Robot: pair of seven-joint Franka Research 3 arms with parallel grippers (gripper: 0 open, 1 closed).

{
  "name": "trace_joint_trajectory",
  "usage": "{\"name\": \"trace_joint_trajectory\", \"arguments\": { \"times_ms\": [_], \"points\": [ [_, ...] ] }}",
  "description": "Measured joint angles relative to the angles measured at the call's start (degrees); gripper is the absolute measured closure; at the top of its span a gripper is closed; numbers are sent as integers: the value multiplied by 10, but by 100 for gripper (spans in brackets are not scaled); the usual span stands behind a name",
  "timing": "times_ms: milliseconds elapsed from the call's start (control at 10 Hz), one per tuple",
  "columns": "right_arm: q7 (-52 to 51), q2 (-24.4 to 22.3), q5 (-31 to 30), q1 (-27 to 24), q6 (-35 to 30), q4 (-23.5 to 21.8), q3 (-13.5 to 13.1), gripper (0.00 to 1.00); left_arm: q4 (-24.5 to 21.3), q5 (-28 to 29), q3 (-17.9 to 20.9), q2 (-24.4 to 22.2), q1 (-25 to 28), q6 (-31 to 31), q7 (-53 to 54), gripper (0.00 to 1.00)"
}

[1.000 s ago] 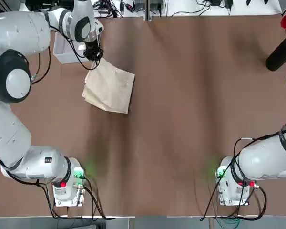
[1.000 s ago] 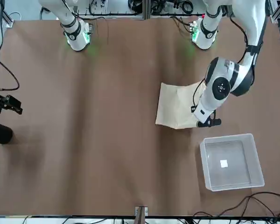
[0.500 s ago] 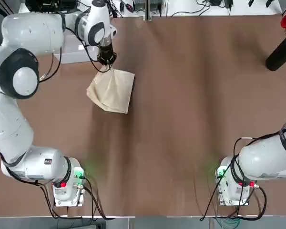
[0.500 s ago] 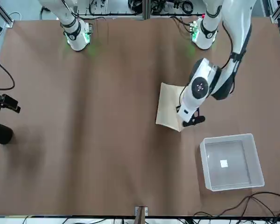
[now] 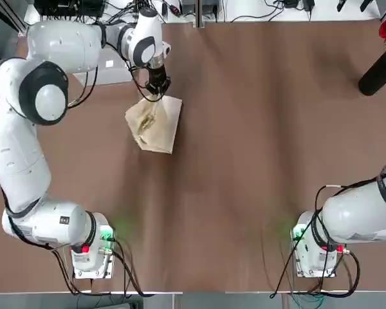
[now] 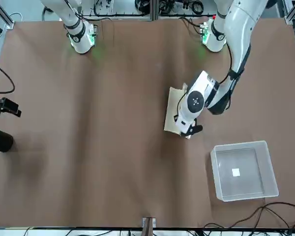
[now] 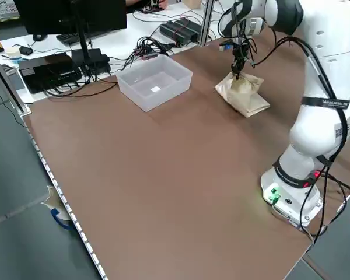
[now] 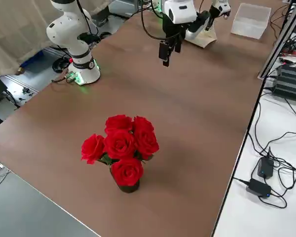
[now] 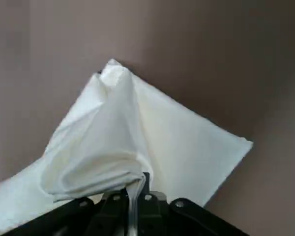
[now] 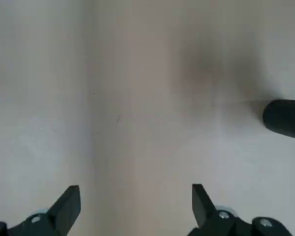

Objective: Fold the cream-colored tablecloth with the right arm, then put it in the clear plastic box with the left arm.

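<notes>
The cream-colored tablecloth (image 5: 156, 127) lies folded and bunched on the brown table, left of centre toward the far side. My left gripper (image 5: 156, 87) is shut on its far corner, and the cloth (image 9: 152, 137) drapes down from the closed fingers (image 9: 119, 198). The clear plastic box (image 6: 243, 169) stands apart from the cloth, farther out on my left, with nothing in it but a small white mark. In the top view the left arm hides most of it. My right gripper (image 10: 135, 206) hovers open over bare table at the far right, nothing between its fingers.
A black vase (image 8: 124, 185) of red roses (image 8: 121, 148) stands near the table's far right edge, close to the right gripper (image 6: 7, 107). Black electronics and cables (image 7: 58, 67) lie beyond the table edge by the box (image 7: 154, 81).
The left gripper has moved toward the robot's right, away from the box, dragging the held corner over the cloth, which now looks narrower and bunched. The right arm has shifted slightly toward the robot's right.
</notes>
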Motion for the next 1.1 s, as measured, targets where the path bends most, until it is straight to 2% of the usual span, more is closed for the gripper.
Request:
{"name": "trace_joint_trajectory", "arguments": {
  "times_ms": [500, 600, 800, 1100],
  "points": [
    [-4, 3, 6, -4, 1, -1, 0, 0, 59, 0, -5, 62, -14, 28, -35, 93],
    [-5, 3, 6, -4, 1, -1, 0, 0, 62, 0, -5, 65, -16, 30, -36, 92],
    [-7, 3, 6, -4, 1, -1, 0, 0, 63, 0, -7, 66, -21, 30, -35, 81],
    [-8, 3, 6, -4, 1, -1, 0, 0, 80, 9, -12, 65, -31, 34, -35, 37]
  ]
}}
